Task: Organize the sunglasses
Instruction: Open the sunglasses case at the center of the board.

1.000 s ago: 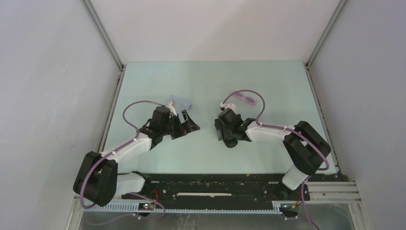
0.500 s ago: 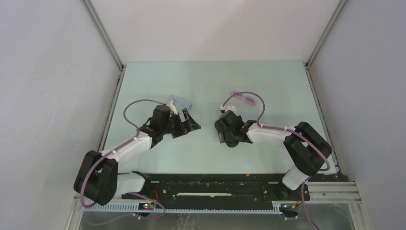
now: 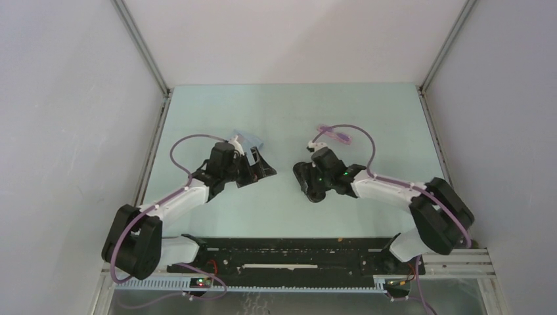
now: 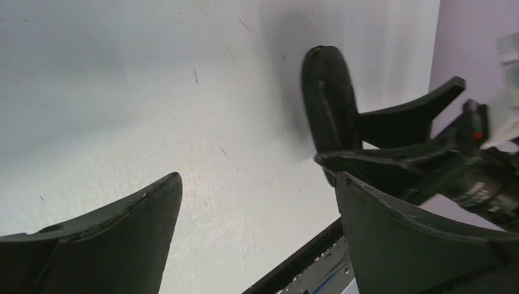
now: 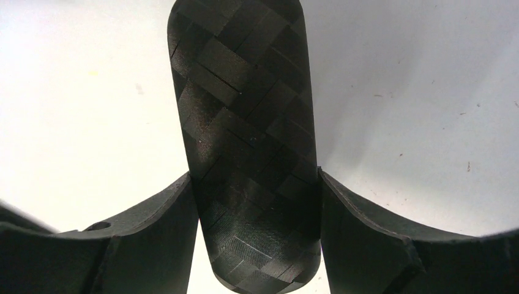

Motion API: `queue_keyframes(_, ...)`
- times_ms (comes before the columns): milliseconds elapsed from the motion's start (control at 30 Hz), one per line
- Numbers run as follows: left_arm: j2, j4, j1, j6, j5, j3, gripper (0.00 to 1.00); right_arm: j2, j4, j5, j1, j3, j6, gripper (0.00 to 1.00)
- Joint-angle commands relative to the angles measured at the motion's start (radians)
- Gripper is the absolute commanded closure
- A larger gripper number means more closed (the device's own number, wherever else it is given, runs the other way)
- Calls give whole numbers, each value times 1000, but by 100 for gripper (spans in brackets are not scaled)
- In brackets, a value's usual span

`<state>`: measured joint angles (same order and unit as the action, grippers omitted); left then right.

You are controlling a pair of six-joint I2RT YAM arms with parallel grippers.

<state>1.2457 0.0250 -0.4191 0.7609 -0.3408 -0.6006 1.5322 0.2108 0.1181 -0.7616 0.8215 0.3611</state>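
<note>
The sunglasses (image 3: pixel 336 135), a slim pink-purple pair, lie on the table behind the right arm, untouched. My right gripper (image 3: pixel 306 181) is shut on the black oblong case (image 5: pixel 245 92), whose woven-pattern shell fills the gap between its fingers (image 5: pixel 165 233); the case is closed. From above, the case (image 3: pixel 315 193) is low over the table's middle. My left gripper (image 3: pixel 261 167) is open and empty, a short way left of the case, and its wrist view (image 4: pixel 257 180) shows the case (image 4: pixel 327 104) standing on edge in the right gripper's fingers.
A light blue cloth (image 3: pixel 247 139) lies just behind the left gripper. The pale green table (image 3: pixel 289 108) is walled by white panels on three sides. A black rail (image 3: pixel 282 252) runs along the near edge by the arm bases.
The right arm's elbow has swung out to the right and its wrist has turned, with the case still held in about the same spot. The left arm has barely moved.
</note>
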Motion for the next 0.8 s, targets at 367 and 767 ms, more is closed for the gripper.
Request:
queue_keyframes(367, -66, -492, 5, 178, -244, 42, 0, -258, -220, -896, 334, -48, 280, 54)
queue_keyframes(767, -2, -761, -1, 292, -325, 90, 0, -173, -524, -1154, 355, -71, 567, 56)
